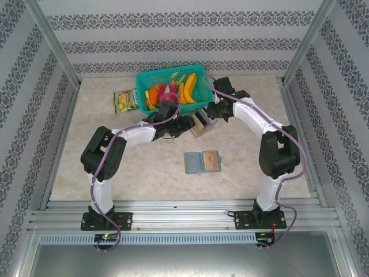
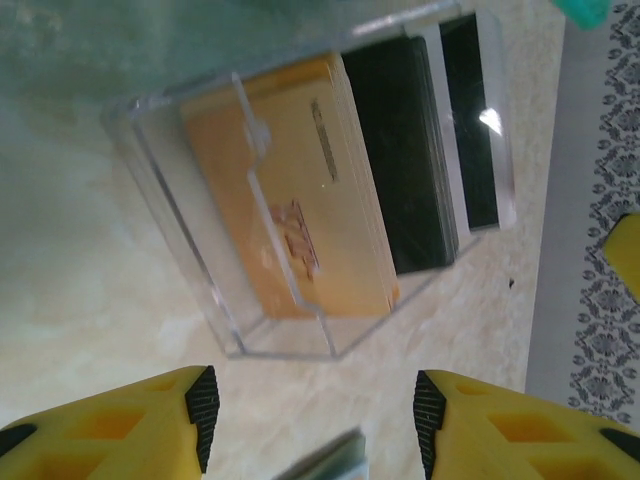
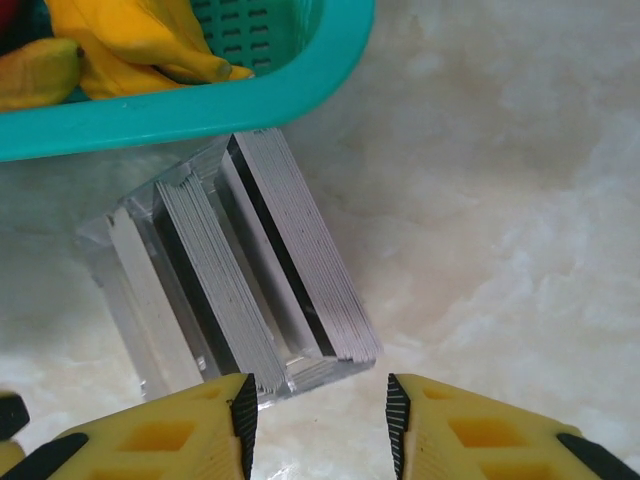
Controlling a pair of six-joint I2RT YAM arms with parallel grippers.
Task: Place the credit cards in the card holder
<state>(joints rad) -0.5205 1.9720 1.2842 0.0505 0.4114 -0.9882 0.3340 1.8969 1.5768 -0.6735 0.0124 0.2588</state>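
Where the credit cards (image 2: pixel 300 210) stand: on edge inside the clear box (image 2: pixel 170 190), centre of the top view, just below the teal basket (image 3: pixel 200 105); probably upright so an edge can be pinched.
Card holder (image 1: pixel 202 162): open on the bench (image 1: pixel 144 173), lower centre, well apart from the box, slots up.
Left pincer (image 2: pixel 315 410): released, empty, aimed at the box.
Right pincer (image 3: pixel 318 415): released, above the box's far right side, perhaps to steady it.
Count: three card stacks (orange, dark, striped), single cards uncountable; one holder, one box, two pincers.
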